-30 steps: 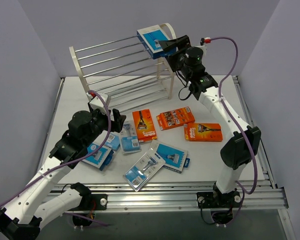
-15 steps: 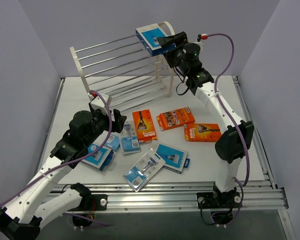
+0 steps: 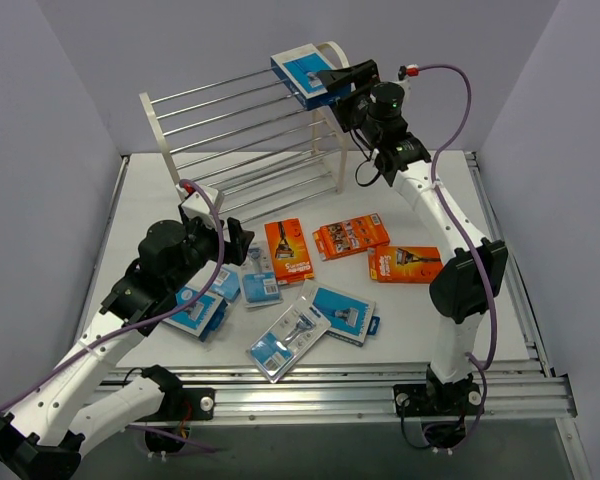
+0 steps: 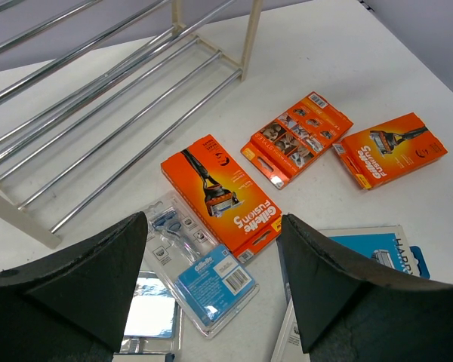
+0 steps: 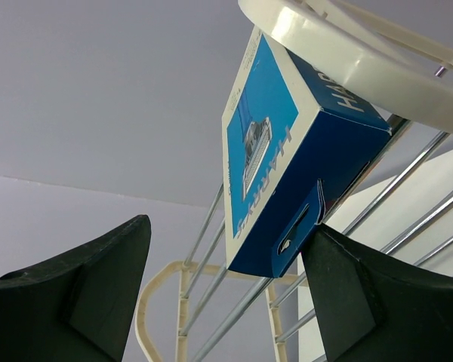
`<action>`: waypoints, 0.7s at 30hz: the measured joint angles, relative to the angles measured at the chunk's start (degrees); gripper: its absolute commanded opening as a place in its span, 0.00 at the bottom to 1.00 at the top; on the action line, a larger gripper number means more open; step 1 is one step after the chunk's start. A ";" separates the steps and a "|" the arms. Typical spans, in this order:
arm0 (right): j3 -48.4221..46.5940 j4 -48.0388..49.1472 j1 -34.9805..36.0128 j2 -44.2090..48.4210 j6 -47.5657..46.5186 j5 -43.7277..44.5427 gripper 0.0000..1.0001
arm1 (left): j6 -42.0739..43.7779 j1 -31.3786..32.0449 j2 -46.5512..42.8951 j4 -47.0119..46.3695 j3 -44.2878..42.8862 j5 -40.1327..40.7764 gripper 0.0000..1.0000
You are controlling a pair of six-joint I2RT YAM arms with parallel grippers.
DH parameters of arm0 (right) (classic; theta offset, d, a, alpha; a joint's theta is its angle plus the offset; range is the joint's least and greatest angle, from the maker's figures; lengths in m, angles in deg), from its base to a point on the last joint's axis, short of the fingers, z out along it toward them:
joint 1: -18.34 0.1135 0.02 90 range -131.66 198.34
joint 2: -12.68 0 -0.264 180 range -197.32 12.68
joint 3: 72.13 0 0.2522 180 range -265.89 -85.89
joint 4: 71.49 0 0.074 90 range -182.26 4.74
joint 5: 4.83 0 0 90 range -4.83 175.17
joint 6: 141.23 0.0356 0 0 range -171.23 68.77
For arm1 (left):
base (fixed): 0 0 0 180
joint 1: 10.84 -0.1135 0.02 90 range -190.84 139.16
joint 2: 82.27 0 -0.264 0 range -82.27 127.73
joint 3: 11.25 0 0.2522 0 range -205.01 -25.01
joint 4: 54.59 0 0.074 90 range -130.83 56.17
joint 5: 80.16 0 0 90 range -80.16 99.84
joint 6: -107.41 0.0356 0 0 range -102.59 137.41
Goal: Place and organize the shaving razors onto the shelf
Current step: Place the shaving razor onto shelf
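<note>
One blue box of shaving razors lies flat on the top rods of the shelf, at its right end. The right hand is level with that tier, just right of the box. Its fingers are spread wide, with the box's near corner just beside one of them, and nothing is gripped. The left hand hangs over the tabletop near the shelf's lowest tier, likewise open and empty. Eight packs lie on the tabletop on the near side of the shelf. Three are orange packs — one central, one to its right, one farther right. A clear blister pack touches the central orange pack's left edge. A second blister pack lies nearest, touching a second blue box on its right. Two blue-fronted packs overlap at the left, partly under the left arm — type cannot be told.
</note>
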 measured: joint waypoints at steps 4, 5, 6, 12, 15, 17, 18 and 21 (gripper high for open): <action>-0.57 0.02 -0.20 -0.28 0.09 -0.39 0.73 | 0.00 0.00 0.02 0.02 0.00 -0.09 0.80; -0.76 0.02 -0.26 -0.48 0.11 -0.46 0.73 | 0.00 0.00 0.02 0.00 0.00 -0.09 0.80; -0.96 0.02 -0.31 -0.68 0.13 -0.57 0.73 | 0.00 0.00 0.02 0.02 0.00 -0.09 0.80; -1.88 0.00 -0.66 -1.81 0.31 -1.20 0.73 | 0.00 0.00 0.02 0.02 0.00 -0.09 0.80; -2.23 0.00 -0.68 -2.34 0.39 -1.38 0.73 | 0.00 0.00 0.13 0.00 0.00 -0.09 0.80; -2.49 0.02 -0.72 -2.67 0.52 -1.44 0.73 | 0.00 0.00 0.24 0.02 0.00 -0.09 0.80; -2.49 0.02 -0.72 -2.73 0.57 -1.46 0.73 | 0.00 0.00 0.28 0.02 0.00 -0.09 0.80; -2.73 0.02 -0.76 -3.06 0.72 -1.66 0.73 | 0.00 0.00 0.35 0.02 0.00 -0.09 0.80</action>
